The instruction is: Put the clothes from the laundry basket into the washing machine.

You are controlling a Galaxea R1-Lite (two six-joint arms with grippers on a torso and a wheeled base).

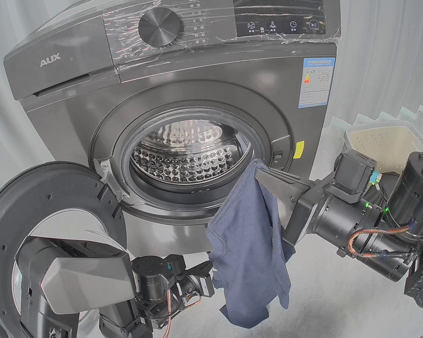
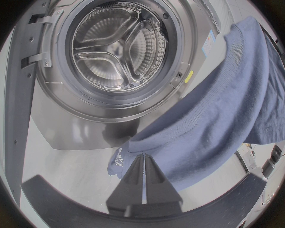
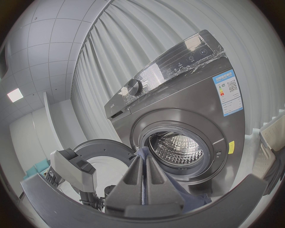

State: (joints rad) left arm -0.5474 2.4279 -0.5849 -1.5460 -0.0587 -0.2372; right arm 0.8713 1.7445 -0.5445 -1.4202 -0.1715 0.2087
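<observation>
You had the washing machine [image 1: 181,103] facing you, its round door [image 1: 35,214] swung wide open on the machine's left side and the steel drum [image 1: 187,149] in plain sight. The pale laundry basket [image 1: 383,144] stood on the floor just beside the machine's right front corner. The blue garment [image 1: 248,255] hung in front of the machine, its top at the lower right rim of the drum opening and the rest draping down outside the drum. Your right gripper [image 1: 258,169] was clamped closed on that top edge, right at the rim. Your left gripper [image 2: 144,156], lower and in front of the machine's base panel, was nearly closed at the garment's lower side edge, with no cloth between its fingers.
</observation>
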